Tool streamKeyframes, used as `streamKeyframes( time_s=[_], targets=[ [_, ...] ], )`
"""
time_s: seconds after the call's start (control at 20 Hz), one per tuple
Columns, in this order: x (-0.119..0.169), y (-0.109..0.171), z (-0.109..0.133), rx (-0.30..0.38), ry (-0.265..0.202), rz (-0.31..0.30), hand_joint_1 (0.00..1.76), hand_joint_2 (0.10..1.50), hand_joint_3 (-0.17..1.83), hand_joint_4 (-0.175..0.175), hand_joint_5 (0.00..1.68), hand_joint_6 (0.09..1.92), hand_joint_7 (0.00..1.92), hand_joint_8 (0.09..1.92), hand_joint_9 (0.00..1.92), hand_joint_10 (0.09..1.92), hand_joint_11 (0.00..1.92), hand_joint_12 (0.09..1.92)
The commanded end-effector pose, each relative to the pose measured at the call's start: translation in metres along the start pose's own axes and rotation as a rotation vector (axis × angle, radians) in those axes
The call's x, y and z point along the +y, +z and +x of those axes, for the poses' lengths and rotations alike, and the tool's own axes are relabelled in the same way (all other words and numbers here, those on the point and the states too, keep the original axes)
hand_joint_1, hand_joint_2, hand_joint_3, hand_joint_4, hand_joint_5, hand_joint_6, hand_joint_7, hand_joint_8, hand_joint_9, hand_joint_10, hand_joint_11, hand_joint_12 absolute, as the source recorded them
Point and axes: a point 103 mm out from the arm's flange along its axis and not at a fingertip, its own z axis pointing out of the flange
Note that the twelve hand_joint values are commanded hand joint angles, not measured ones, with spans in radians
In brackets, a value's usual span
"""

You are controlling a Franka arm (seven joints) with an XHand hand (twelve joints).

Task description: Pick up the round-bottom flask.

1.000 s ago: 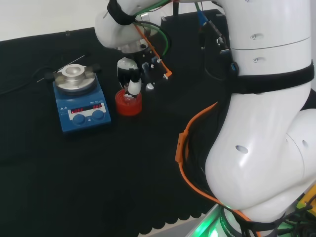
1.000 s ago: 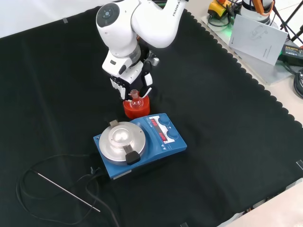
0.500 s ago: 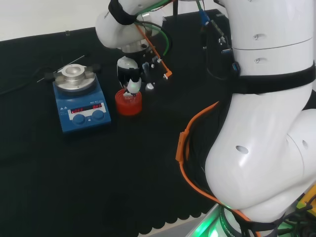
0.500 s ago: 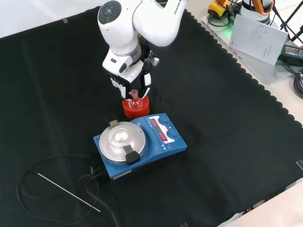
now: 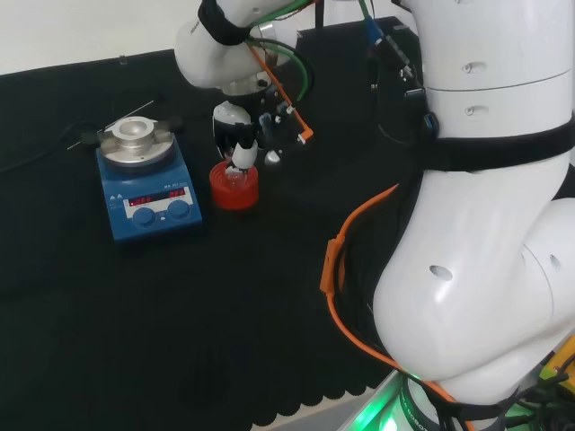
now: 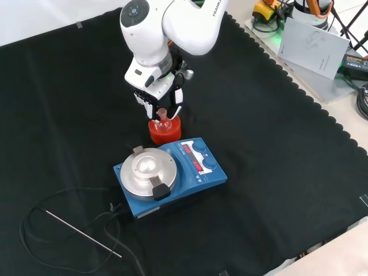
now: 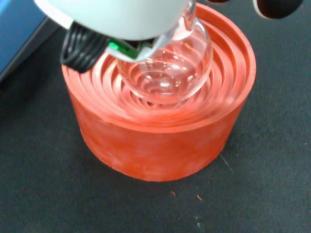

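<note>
A small round-bottom flask of clear glass [image 7: 165, 73] sits upright with its rounded bulb in the hollow of a red ribbed ring stand [image 7: 155, 136]. The bulb looks empty. In the front view the flask [image 6: 164, 122] has a short neck with a reddish top. The stand rests on black cloth, just beside a blue stirrer plate.

Wrist view: round-bottom flask [image 7: 165, 73] neck hidden behind blurred white part of hand [image 7: 112, 17]; blue hotplate [image 7: 17, 29] cut off at frame edge. Head view: flask too small and clear to make out inside red ribbed stand [image 5: 234, 186] (fingertip overlaps it). Front view: finger contact with flask neck [image 6: 163, 114] unresolvable, grip state unclear.
</note>
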Motion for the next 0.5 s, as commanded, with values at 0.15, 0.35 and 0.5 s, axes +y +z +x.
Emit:
streamKeyframes(
  time_s=[0.15, 0.35, 0.5],
  targets=[
    [-0.004, -0.008, 0.002, -0.006, -0.001, -0.003, 1.32, 0.57, 0.79, -0.175, 1.21, 0.65, 1.45, 0.58, 1.62, 0.42, 1.51, 0.95],
    [-0.008, -0.015, 0.003, -0.009, 0.000, -0.010, 1.32, 0.57, 0.79, -0.175, 1.21, 0.65, 1.45, 0.59, 1.63, 0.41, 1.52, 0.95],
    [-0.011, -0.020, 0.004, -0.010, -0.004, -0.014, 1.32, 0.56, 0.81, -0.175, 1.22, 0.65, 1.45, 0.60, 1.64, 0.40, 1.53, 0.94]
  ],
)
